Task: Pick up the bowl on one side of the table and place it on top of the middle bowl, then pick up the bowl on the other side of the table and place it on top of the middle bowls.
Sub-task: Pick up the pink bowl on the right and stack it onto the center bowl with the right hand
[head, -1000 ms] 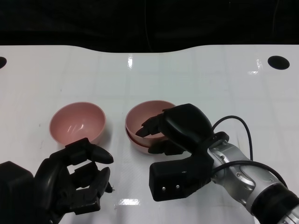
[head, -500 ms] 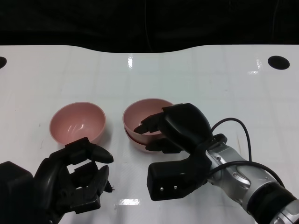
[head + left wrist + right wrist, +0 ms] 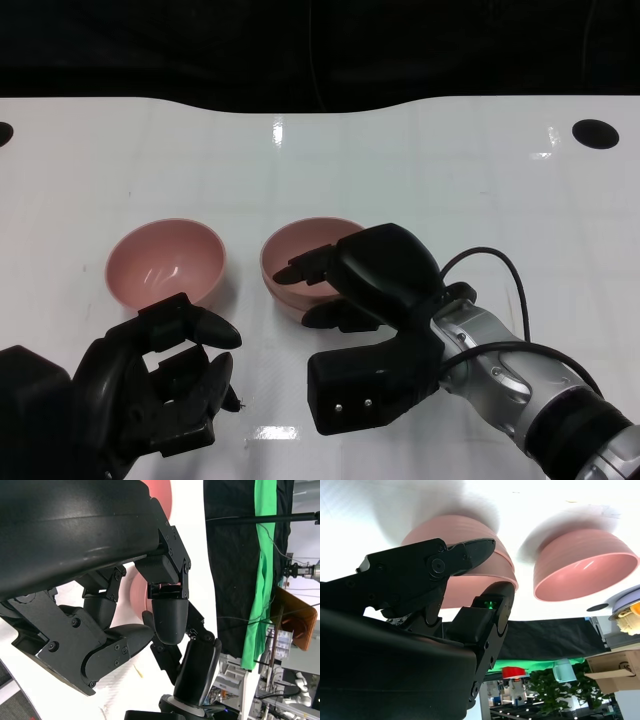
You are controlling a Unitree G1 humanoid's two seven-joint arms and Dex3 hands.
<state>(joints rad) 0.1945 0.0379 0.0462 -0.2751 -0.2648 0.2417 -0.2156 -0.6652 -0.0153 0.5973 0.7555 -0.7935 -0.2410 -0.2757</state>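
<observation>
1. Left black robot hand (image 3: 165, 385) sits low at the near left of the glossy white table (image 3: 450, 190), fingers curled in with nothing in them; its forearm is cut off by the frame edge. In the left wrist view this hand (image 3: 125, 605) fills about the left half of the frame and blocks part of the scene.
2. Single pink plastic bowl (image 3: 166, 264) stands upright just beyond the left hand, apart from it, full rim visible. Right wrist view shows it (image 3: 585, 562) too, a bit blurred.
3. Nested pair of pink bowls (image 3: 300, 268) stands in the middle of the table, well apart from the single bowl; only the left half shows, the rest hidden behind the right hand. The seam between the two bowls is clearer in the right wrist view (image 3: 480, 572).
4. Right black robot hand (image 3: 365, 300) is opening around the top bowl's near right rim, fingers (image 3: 310, 265) over the rim inside, others (image 3: 325, 317) against the outer wall. Whether the top bowl is fully seated cannot be told.
5. Black cable (image 3: 500, 262) loops over the silver right forearm (image 3: 500, 375).
</observation>
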